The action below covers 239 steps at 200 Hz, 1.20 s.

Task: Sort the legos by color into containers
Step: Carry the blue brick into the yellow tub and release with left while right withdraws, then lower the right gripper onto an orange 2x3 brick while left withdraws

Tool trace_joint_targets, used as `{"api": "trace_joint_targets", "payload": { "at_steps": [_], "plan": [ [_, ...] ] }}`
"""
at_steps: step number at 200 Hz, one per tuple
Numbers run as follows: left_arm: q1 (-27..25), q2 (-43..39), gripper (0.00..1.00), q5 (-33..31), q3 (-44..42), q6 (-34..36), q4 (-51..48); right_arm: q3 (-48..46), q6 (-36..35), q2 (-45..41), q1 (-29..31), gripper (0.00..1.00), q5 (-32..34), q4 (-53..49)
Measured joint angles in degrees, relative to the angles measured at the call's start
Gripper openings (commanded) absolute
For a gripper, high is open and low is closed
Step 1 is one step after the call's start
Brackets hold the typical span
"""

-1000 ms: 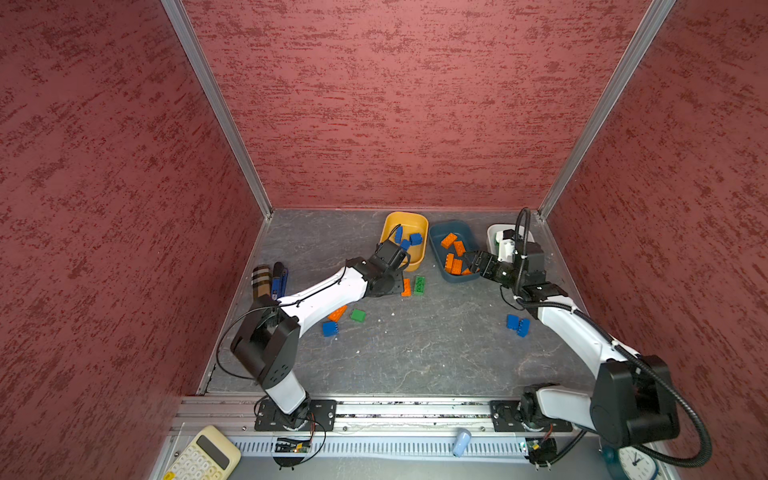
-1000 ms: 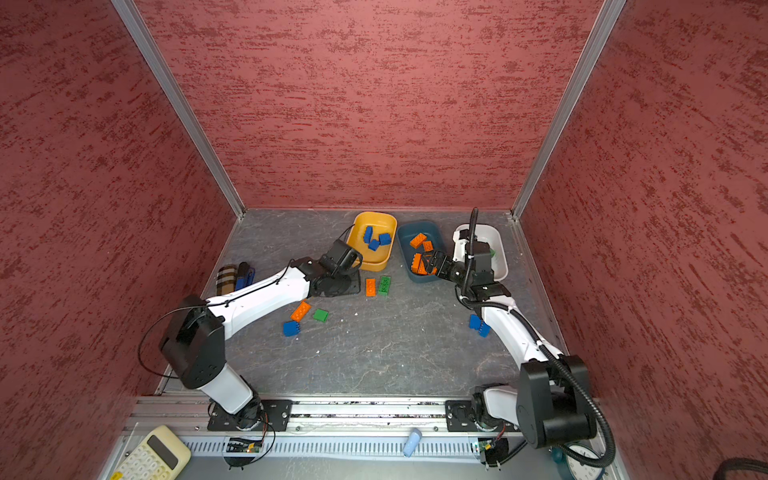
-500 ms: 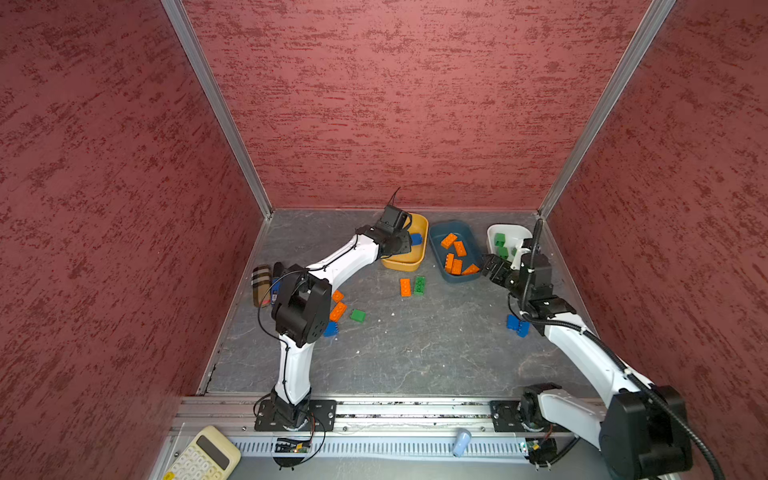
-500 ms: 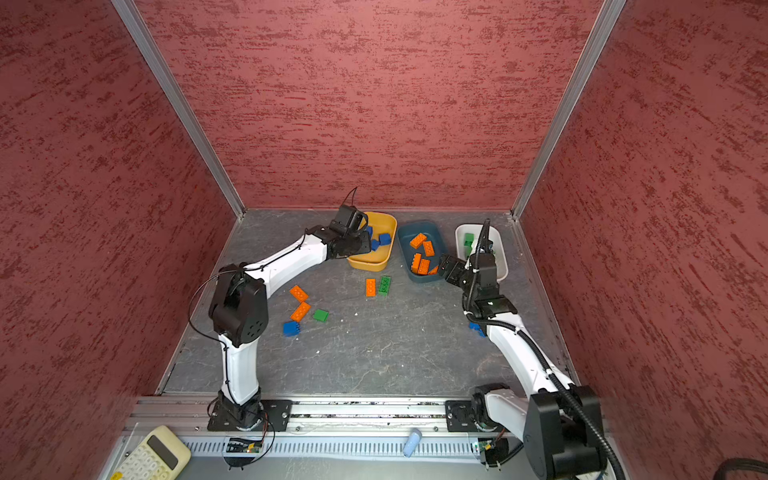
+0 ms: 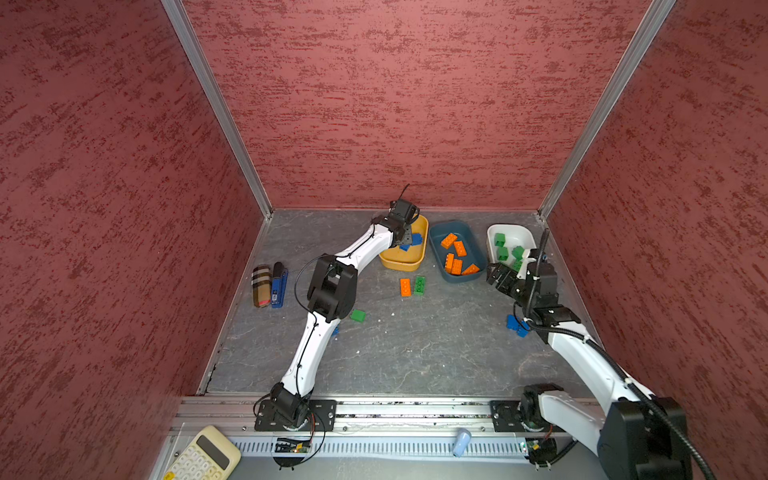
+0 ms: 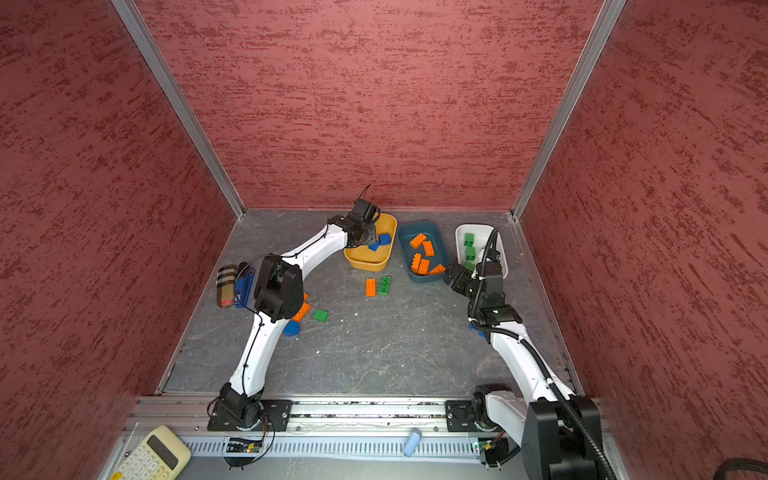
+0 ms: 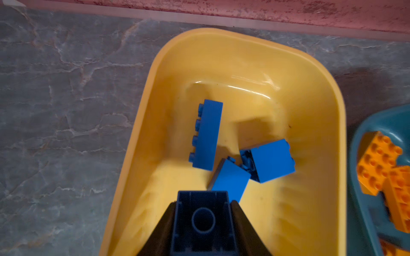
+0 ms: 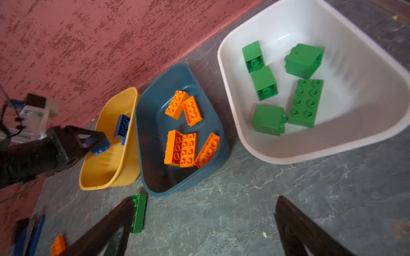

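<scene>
Half sorted at least, seemingly. Grips a blue brick (image 7: pixel 203 221) between left fingers (image 7: pixel 163 232) over the far yellow tub (image 7: pixel 244 57), above three blue bricks (image 7: pixel 207 135) inside, presumably to drop it with its colour. Holds right fingers (image 8: pixel 106 226) wide apart, empty, near the white tub (image 8: pixel 366 73) of green bricks (image 8: pixel 306 103).

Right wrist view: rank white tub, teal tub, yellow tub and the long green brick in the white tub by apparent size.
1. white tub
2. teal tub
3. yellow tub
4. long green brick
Tub order may only reflect nearness to the camera.
</scene>
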Motion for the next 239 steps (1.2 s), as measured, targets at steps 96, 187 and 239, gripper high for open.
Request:
{"api": "trace_joint_targets", "payload": {
  "at_steps": [96, 187, 239],
  "plan": [
    [-0.9, -15.5, 1.00, 1.9, -17.0, 2.8, 3.1, 0.1, -4.4, 2.4, 14.4, 0.95, -1.5, 1.3],
    [0.4, -41.8, 1.00, -0.3, -47.7, -0.1, 12.4, 8.8, -3.7, 22.6, 37.6, 0.65, 10.6, 5.9],
    [5.5, -51.1, 1.00, -3.5, -59.8, -5.6, 12.7, 19.5, -2.3, 37.3, 43.0, 0.53, 15.8, 7.2]
  ]
}}
